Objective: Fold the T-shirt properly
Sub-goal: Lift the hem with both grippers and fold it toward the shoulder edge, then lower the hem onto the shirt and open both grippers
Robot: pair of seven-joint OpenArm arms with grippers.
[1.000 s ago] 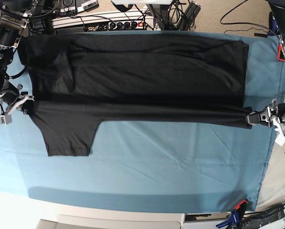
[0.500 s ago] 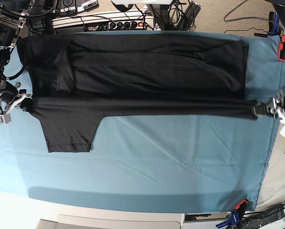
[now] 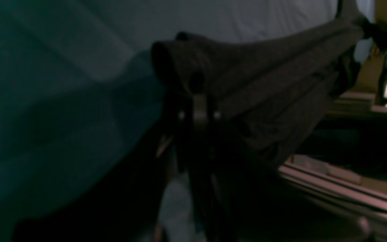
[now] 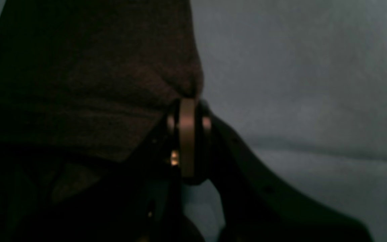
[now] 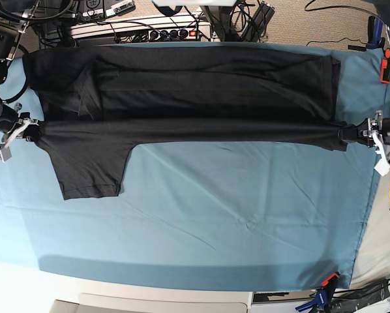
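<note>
The lifted edge of the one T-shirt (image 5: 182,91) now runs tauter and straighter than a moment ago, along the blue cloth's (image 5: 247,222) far half. Two grippers, left gripper (image 5: 351,133) and right gripper (image 5: 29,134), clamp its ends.

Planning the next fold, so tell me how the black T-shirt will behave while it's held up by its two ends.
The T-shirt is probably floppy: between the left hand and the right hand it bunches into a narrow band. The free sleeve lies limp on the blue cloth and will likely dangle when lifted. It looks light and thin.
</note>
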